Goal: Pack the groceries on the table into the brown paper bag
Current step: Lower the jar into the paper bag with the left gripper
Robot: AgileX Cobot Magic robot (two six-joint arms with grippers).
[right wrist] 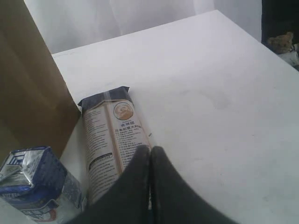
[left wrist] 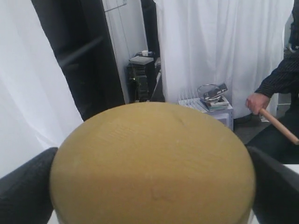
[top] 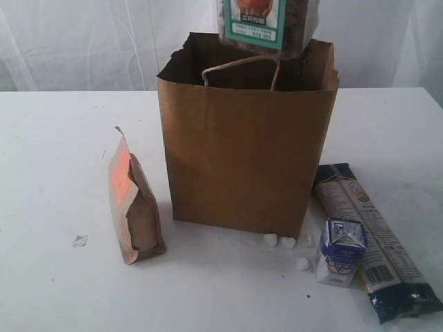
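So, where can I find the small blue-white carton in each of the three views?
Exterior view: the small blue-white carton stands by the brown paper bag's front right corner, beside the long packet.
Left wrist view: not in it.
Right wrist view: the carton stands between the bag and the packet.
Shared landmark: the bag's brown wall, exterior and right wrist views.

We can read no word or number for certain. The jar (top: 268,26) at the top middle of the exterior view bears a green-edged label whose small print is blurred. The long packet (right wrist: 110,135) carries rows of fine print and a round emblem, and the carton (right wrist: 28,179) has blue markings, none of it legible
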